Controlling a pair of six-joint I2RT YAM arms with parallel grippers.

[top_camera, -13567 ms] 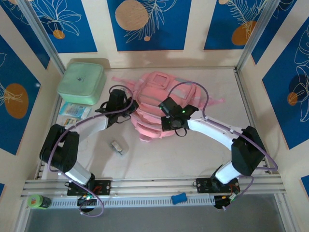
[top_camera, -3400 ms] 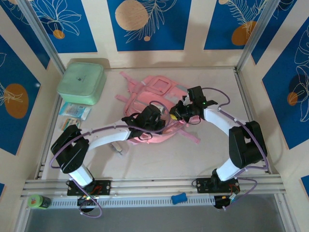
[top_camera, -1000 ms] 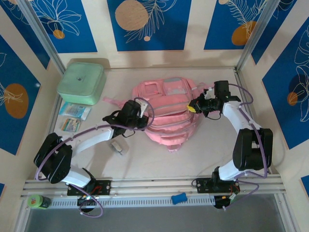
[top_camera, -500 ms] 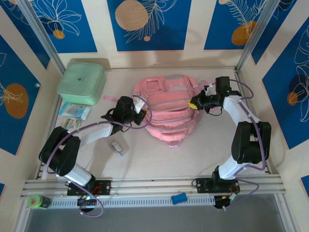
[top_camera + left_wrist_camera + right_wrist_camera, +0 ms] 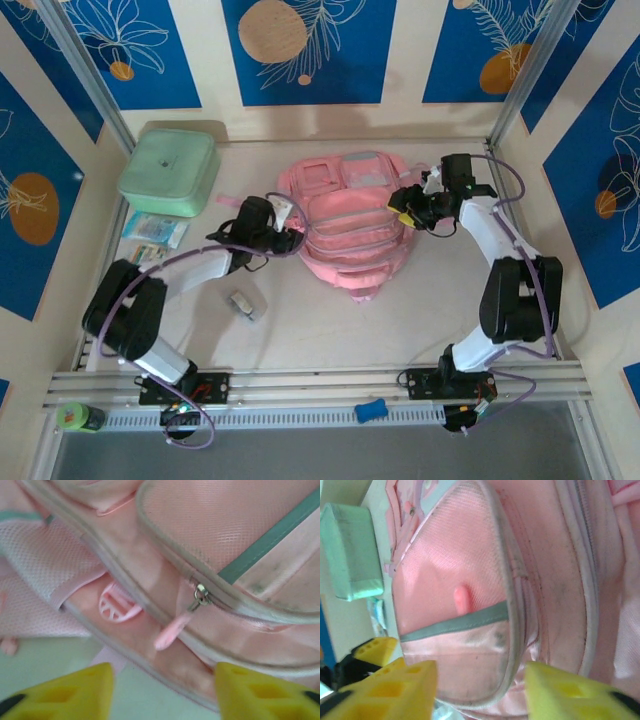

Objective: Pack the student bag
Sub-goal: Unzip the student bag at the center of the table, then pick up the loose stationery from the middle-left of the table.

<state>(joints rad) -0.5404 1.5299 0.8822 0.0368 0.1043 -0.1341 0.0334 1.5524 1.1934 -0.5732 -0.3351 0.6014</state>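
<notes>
Two grippers flank your bag [image 5: 350,225], which lies flat on the table [image 5: 330,330], a little toward the far wall, pockets facing up. Your left gripper [image 5: 288,228] sits at the bag's left edge and your right gripper [image 5: 407,213] at its right edge, toward the far side.

Both have their jaws spread with nothing held between them. In the left wrist view your yellow fingertips [image 5: 65,695] stand wide at the bottom, with bare table and the bag's edge seam in the gap. Past them you see a pink zip pull [image 5: 170,630] hanging from its slider [image 5: 201,596] on a shut zip, and a grey-blue stripe [image 5: 270,535] crossing the pocket above it.

In the right wrist view your fingertips [image 5: 385,690] stand just as far apart, facing a mesh pocket [image 5: 465,570] banded by the same grey-blue trim. You cannot tell whether they touch the fabric.

A mint box [image 5: 168,170] sits in the far left corner, well apart from the bag. Just on its near side lie some small packets [image 5: 155,228]. A small grey thing [image 5: 243,305] lies on the table beside your left arm, apart from the bag
</notes>
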